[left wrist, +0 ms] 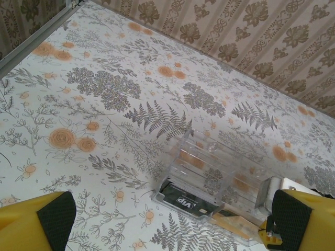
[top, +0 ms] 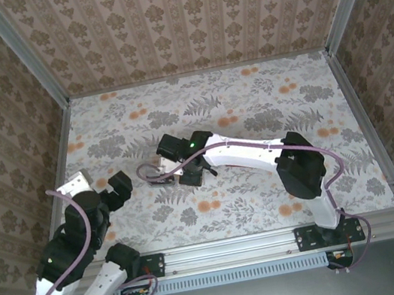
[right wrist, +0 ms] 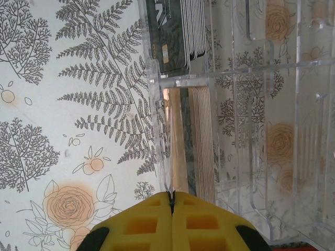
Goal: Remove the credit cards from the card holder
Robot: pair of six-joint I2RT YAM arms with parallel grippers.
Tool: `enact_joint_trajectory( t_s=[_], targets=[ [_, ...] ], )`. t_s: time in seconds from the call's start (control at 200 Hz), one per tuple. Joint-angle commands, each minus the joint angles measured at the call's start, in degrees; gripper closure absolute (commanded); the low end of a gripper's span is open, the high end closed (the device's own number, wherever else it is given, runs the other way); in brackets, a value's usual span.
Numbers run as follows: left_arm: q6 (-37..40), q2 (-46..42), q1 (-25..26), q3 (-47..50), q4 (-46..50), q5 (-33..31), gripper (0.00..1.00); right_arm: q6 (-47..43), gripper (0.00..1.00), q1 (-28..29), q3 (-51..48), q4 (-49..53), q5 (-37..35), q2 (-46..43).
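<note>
Right tool (right wrist: 171, 201), at 6 o'clock, clenched on something thin at the near wall of the clear card holder (right wrist: 230, 130). The credit cards (right wrist: 172, 36) lie inside it, toward 12 o'clock. Left tool (left wrist: 170, 222) released, at the holder's 9 o'clock above the counter (top: 251, 107). Likely fault: clenched tips may shove the light holder away.

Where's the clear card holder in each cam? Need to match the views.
Top external: card holder left of centre, slightly below mid-height.
Left wrist: card holder lower right, reaching towards the bottom edge.
Right wrist: card holder fills the right half, top to bottom.
Shared landmark: the dark grey card in the holder's end slot, seen in both wrist views.
</note>
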State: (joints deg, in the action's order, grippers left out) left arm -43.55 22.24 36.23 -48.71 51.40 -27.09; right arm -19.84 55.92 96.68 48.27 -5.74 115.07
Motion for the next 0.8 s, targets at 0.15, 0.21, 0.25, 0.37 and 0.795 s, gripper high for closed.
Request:
enact_joint_trajectory(
  t_s=[0.15, 0.21, 0.25, 0.37, 0.795],
  targets=[
    [-0.49, -0.39, -0.46, 0.72, 0.86, -0.93, 0.0, -1.79, 1.0, 0.33, 1.31, 0.88, -2.74, 2.22],
    [-0.57, -0.37, -0.46, 0.68, 0.87, -0.68, 0.0, -1.79, 1.0, 0.33, 1.31, 0.58, -3.34, 2.5],
    [-0.5, -0.35, -0.46, 0.74, 0.9, -0.59, 0.0, -1.79, 1.0, 0.34, 1.4, 0.43, -3.41, 2.74],
    [-0.5, -0.3, -0.46, 0.82, 0.75, -0.42, 0.0, -1.79, 1.0, 0.33, 1.36, -0.1, -3.65, 3.31],
    [-0.3, -0.18, -0.46, 1.27, 0.39, -0.07, 0.0, -2.66, 0.99, 0.76, 2.11, -1.87, -3.31, 4.57]
  ],
)
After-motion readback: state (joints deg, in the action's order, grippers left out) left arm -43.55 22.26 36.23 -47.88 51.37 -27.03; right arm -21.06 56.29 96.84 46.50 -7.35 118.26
